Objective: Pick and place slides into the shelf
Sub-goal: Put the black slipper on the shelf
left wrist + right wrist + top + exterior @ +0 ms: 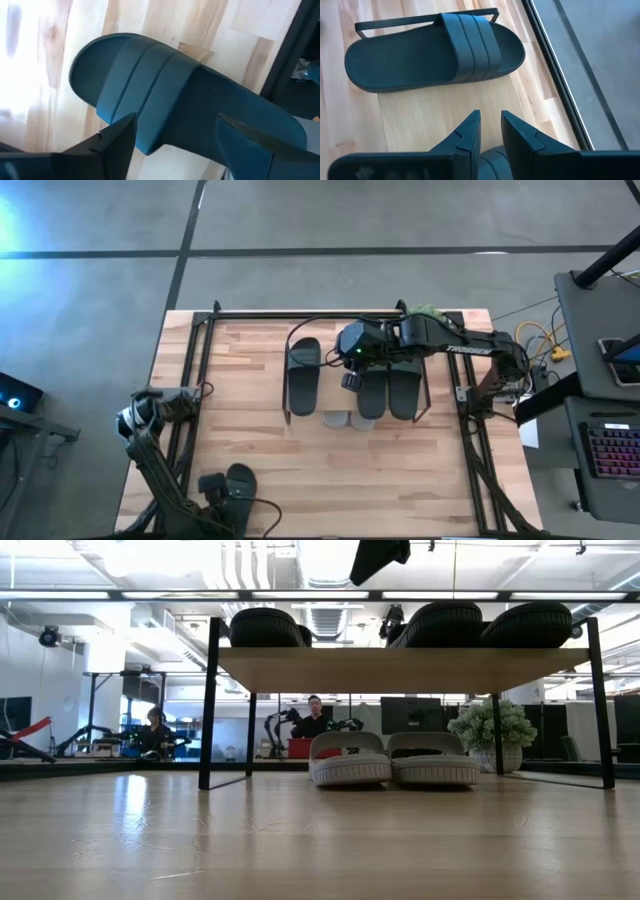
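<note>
The shelf (pixel 355 345) stands mid-table with three black slides on its top board: one to the left (pixel 304 375) and two side by side to the right (pixel 388 388). Two light grey slides (pixel 392 760) rest on the table under the board (pixel 400 670). A fourth black slide (pixel 240 482) lies on the table near the near-left corner. My left gripper (pixel 175 135) is open over it, one finger over its strap (pixel 150 75), the other over the bare footbed behind it. My right gripper (pixel 490 117) hovers above the board beside the right pair, fingers a narrow gap apart, holding nothing. My left gripper comes down on the black slide from above with its fingers (pixel 117 142) over its strap and footbed. Whether the fingers touch the slide cannot be told from this view.
Black wire frame legs (pixel 208 705) stand at the shelf's corners. Black rails (pixel 195 380) run along the table's left and right sides. Bare board lies between the left slide and the right pair. People and equipment show in the room beyond.
</note>
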